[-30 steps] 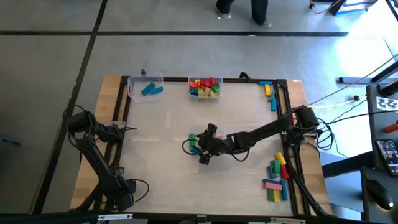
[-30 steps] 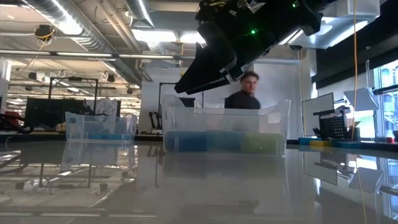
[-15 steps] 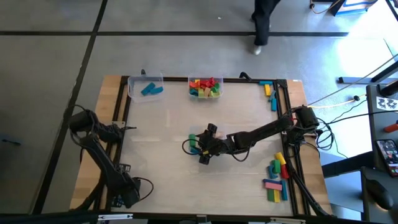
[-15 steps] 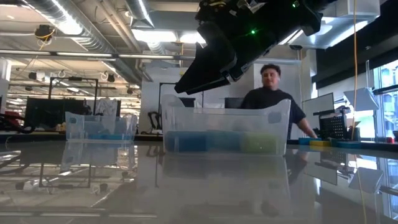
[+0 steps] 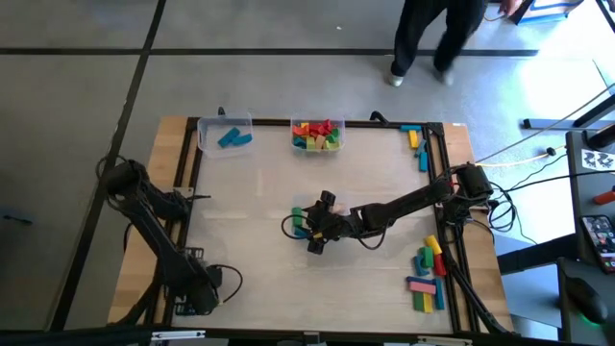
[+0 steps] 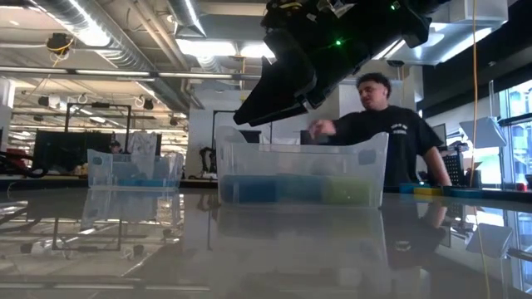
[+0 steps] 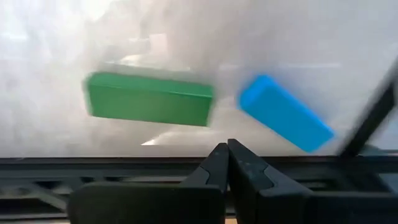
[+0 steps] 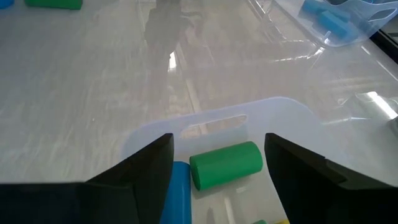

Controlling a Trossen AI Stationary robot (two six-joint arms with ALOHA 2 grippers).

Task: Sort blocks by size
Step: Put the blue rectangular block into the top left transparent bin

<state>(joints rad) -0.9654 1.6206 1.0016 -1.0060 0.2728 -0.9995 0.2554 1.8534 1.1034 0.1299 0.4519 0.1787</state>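
My right tool (image 5: pixel 306 229) hangs spread over the clear tub (image 8: pixel 273 124) at mid-table, where a green block (image 8: pixel 225 164) and a blue one lie. My left tool (image 7: pixel 227 163), pressed together, is moving at the near-left corner.

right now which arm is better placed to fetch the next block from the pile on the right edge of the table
Right, probably. The right gripper hangs open over the middle tub, and its arm's base sits beside the loose blocks. The left gripper is shut at the table's opposite corner.
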